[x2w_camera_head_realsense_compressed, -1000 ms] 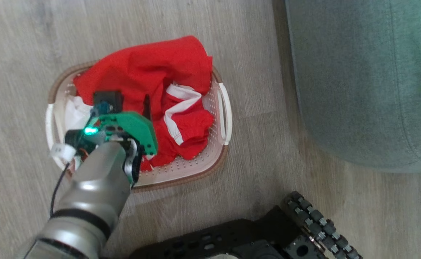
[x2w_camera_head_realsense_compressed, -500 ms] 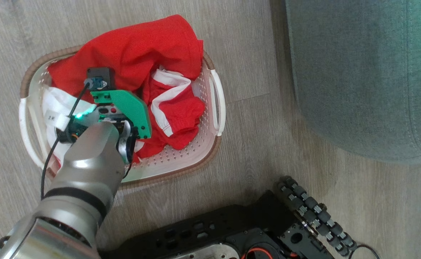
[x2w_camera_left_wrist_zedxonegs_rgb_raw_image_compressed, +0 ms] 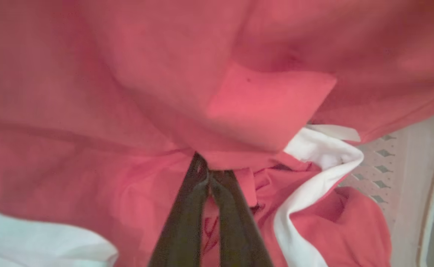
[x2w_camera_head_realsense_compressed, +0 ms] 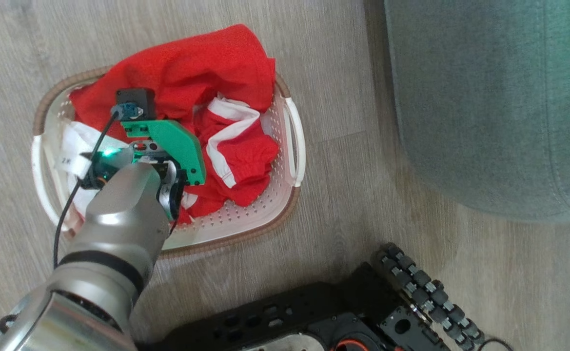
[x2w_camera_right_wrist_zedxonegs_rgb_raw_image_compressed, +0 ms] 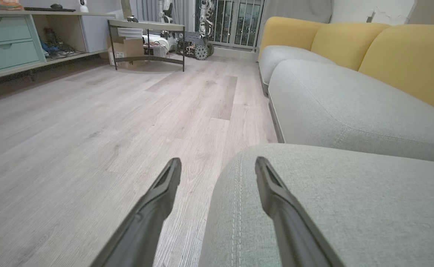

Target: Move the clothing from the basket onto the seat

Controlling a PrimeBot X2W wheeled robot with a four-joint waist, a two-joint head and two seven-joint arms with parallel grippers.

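The clothing (x2w_camera_head_realsense_compressed: 192, 83) lay heaped in the basket (x2w_camera_head_realsense_compressed: 245, 229) on pale wood floor (x2w_camera_head_realsense_compressed: 343, 39), a strip of floor apart from the seat (x2w_camera_head_realsense_compressed: 470, 97). The left gripper (x2w_camera_left_wrist_zedxonegs_rgb_raw_image_compressed: 204, 167) was clamped on a red fold. The right gripper (x2w_camera_right_wrist_zedxonegs_rgb_raw_image_compressed: 218, 167) hung spread wide over the seat's corner. Yellow backrests (x2w_camera_right_wrist_zedxonegs_rgb_raw_image_compressed: 406, 52) and a low table (x2w_camera_right_wrist_zedxonegs_rgb_raw_image_compressed: 146, 26) stood beyond.

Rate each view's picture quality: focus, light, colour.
Head view: even light, fairly sharp, with a green glow tinting the seat at the right edge. Left wrist view: the clothing is so close it looks soft and washed-out pink around the shut left gripper. Right wrist view: bright, crisp floor, wide-angle stretch along the open right gripper.
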